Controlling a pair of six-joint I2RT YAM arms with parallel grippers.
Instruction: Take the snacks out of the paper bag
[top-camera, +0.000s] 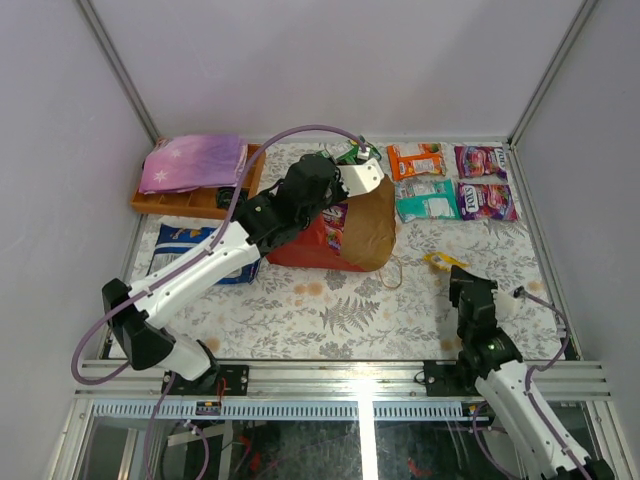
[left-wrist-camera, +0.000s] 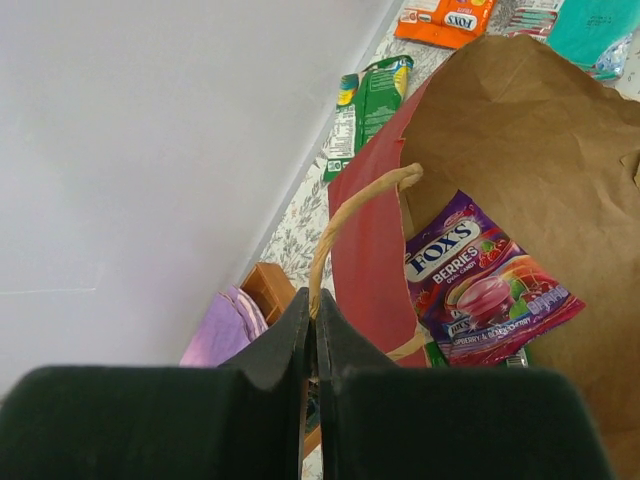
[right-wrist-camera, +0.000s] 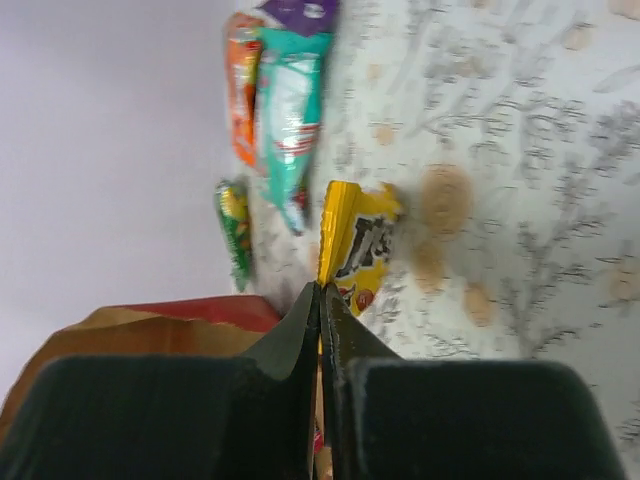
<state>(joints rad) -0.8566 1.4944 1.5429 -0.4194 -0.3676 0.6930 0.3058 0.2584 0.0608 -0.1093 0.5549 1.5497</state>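
Observation:
The paper bag (top-camera: 350, 235), red outside and brown inside, lies at the table's middle with its mouth open. My left gripper (top-camera: 352, 188) is shut on the bag's loop handle (left-wrist-camera: 345, 215) at the rim. A purple Fox's packet (left-wrist-camera: 480, 285) lies inside the bag (left-wrist-camera: 520, 150). My right gripper (top-camera: 455, 272) is shut on the edge of a yellow packet (right-wrist-camera: 355, 235), which rests on the table right of the bag. Orange (top-camera: 415, 160), teal (top-camera: 427, 200), two purple (top-camera: 480, 160) and a green packet (top-camera: 345, 152) lie at the back.
A wooden tray (top-camera: 170, 205) with a folded purple cloth (top-camera: 195, 163) stands at the back left. A blue-and-white packet (top-camera: 190, 240) lies under my left arm. Grey walls close the back and sides.

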